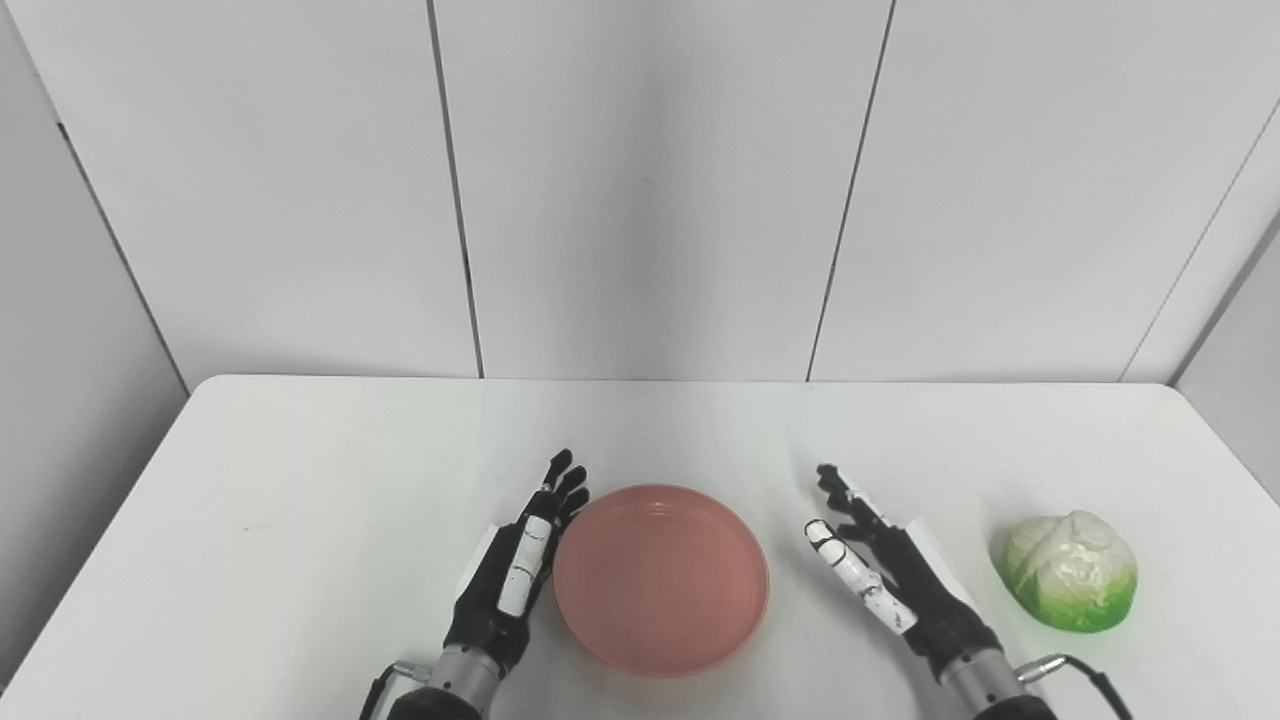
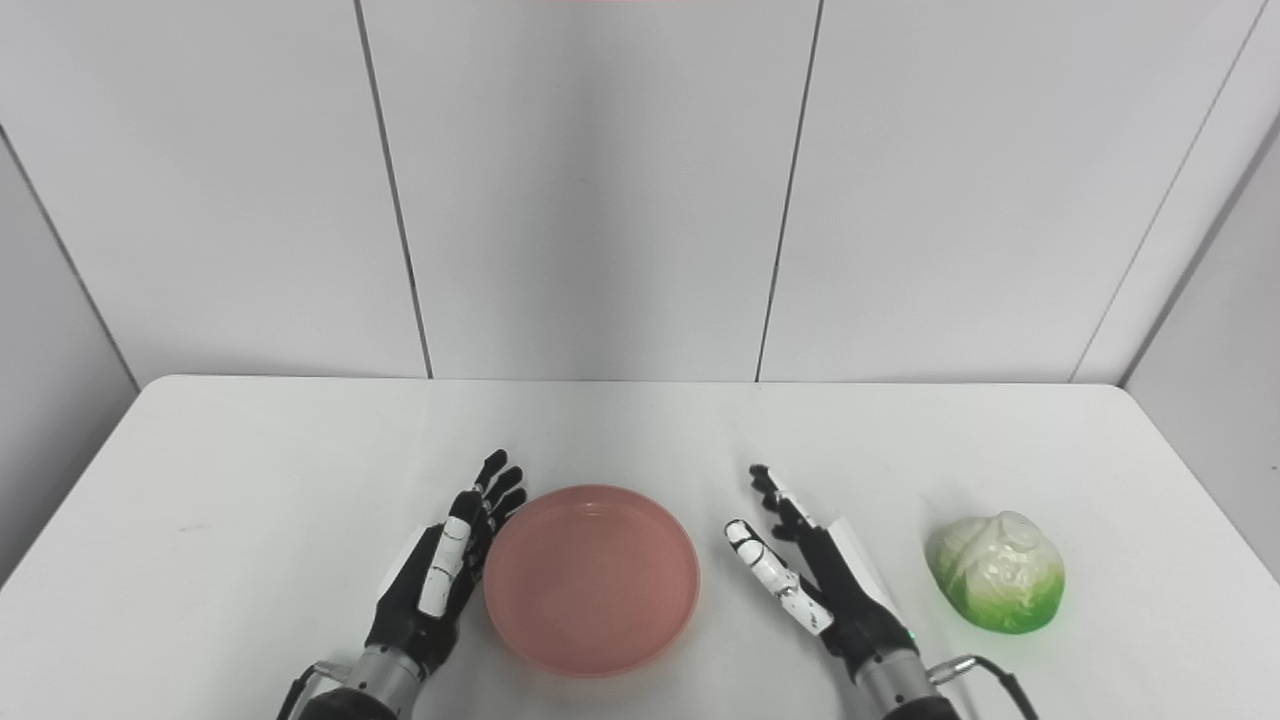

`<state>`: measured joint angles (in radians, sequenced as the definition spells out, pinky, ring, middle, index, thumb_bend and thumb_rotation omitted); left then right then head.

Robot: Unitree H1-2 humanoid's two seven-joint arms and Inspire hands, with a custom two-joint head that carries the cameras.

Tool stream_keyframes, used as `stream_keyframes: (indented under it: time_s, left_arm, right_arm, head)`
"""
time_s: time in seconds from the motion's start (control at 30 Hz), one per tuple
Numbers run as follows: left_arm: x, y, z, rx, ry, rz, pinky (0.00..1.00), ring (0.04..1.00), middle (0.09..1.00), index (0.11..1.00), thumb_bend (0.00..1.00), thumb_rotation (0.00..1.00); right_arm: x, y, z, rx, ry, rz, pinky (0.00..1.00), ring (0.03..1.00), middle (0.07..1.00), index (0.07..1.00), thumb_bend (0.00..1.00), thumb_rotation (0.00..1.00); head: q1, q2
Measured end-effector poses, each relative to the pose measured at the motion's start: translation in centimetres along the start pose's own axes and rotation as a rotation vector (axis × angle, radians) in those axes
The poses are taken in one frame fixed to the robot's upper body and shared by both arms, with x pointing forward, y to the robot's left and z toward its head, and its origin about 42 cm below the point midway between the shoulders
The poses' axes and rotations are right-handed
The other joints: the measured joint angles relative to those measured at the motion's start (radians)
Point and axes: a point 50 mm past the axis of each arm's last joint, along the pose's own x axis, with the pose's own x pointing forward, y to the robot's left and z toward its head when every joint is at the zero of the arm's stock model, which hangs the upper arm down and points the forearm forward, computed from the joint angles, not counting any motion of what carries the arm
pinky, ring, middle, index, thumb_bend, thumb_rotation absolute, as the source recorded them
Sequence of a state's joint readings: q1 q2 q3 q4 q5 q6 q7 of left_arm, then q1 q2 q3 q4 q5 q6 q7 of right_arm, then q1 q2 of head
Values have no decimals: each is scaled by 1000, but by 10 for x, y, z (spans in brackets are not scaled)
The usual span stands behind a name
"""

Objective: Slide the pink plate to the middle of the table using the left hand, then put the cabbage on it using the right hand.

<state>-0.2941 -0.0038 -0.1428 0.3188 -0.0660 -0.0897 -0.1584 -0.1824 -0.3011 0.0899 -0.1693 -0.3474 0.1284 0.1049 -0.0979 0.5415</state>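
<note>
I see the pink plate (image 1: 661,578) sitting on the white table (image 1: 300,470), roughly midway between the left and right edges and close to the near edge. Nothing lies in it.

My left hand (image 1: 515,565) rests right beside the plate's left rim, palm turned toward it, fingers (image 1: 560,480) stretched out straight and pointing toward the far edge. The fingers lie close alongside one another but grip nothing; the hand looks to be touching or nearly touching the rim, and I cannot tell which from here.

My right hand (image 1: 880,570) is on the other side of the plate, a little apart from its right rim, with bare table showing between them. Its fingers are spread and extended toward the far edge, thumb set off to the inside, holding nothing.

The cabbage (image 1: 1066,584) lies on the table toward the right edge, to the right of my right hand and clear of it. It is whitish on top and green along its lower side, resting at about the same depth as the plate.
</note>
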Motion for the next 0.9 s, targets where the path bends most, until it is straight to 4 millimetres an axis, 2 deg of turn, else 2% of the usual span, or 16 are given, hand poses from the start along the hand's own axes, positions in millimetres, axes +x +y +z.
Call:
stream_keyframes:
  time_s: [0.1,0.17,0.23,0.27,0.37,0.43,0.47,0.57,0.6,0.73,0.8,0.83,0.9]
  left_arm:
    - [-1,5,0,11,2,1,889,935,956,954,832,1000]
    - [-2,7,0,18,2,-7,879,925,945,942,864,1000]
    - [-2,7,1,21,1,-11,882,925,944,941,869,1000]
    - [-2,8,1,22,1,-13,884,924,943,940,869,1000]
    - [-3,10,-1,27,4,-24,891,927,944,944,864,1000]
    - [-4,13,-2,36,-4,-33,889,926,942,942,865,1000]
    - [-5,14,-3,40,-11,-36,896,930,943,942,879,1000]
    - [-5,16,-5,48,-19,-45,896,928,941,939,899,1000]
    - [-5,16,-5,49,-18,-46,896,927,944,943,894,1000]
    - [-6,20,-6,60,-19,-61,891,923,942,937,900,1000]
    - [-6,24,-6,66,-20,-60,884,920,941,935,896,1000]
    - [-7,27,-6,69,-20,-59,881,920,940,934,895,1000]
    - [-8,32,-7,75,-19,-54,888,918,934,929,883,1000]
  right_arm:
    - [9,-18,14,-77,-26,-3,863,921,954,965,814,960]
    - [13,-29,23,-108,-50,-9,863,925,957,973,821,917]
    - [14,-39,33,-144,-81,-18,856,921,954,974,841,913]
    - [13,-43,38,-171,-96,-22,851,918,951,976,862,917]
    - [11,-57,47,-222,-108,-56,840,923,961,987,916,884]
    - [10,-66,51,-238,-113,-76,839,924,965,990,922,875]
    - [9,-70,53,-246,-120,-81,841,928,967,993,933,875]
    - [3,-82,61,-282,-132,-101,860,947,979,999,962,867]
    - [0,-88,64,-297,-135,-113,865,956,987,1000,958,832]
    - [-14,-113,68,-351,-115,-155,826,951,990,995,924,701]
    - [-22,-123,65,-370,-95,-175,797,938,984,991,914,651]
    - [-25,-127,63,-380,-82,-186,787,935,983,990,911,640]
    - [-30,-133,59,-401,-57,-205,806,936,980,985,981,674]
  head:
    - [-38,3]
    - [-63,5]
    - [-80,5]
    - [-112,5]
    - [-147,3]
    - [-161,3]
    - [-193,3]
    - [-213,5]
    - [-217,5]
    - [-268,14]
    - [-269,14]
    - [-282,15]
    - [-299,17]
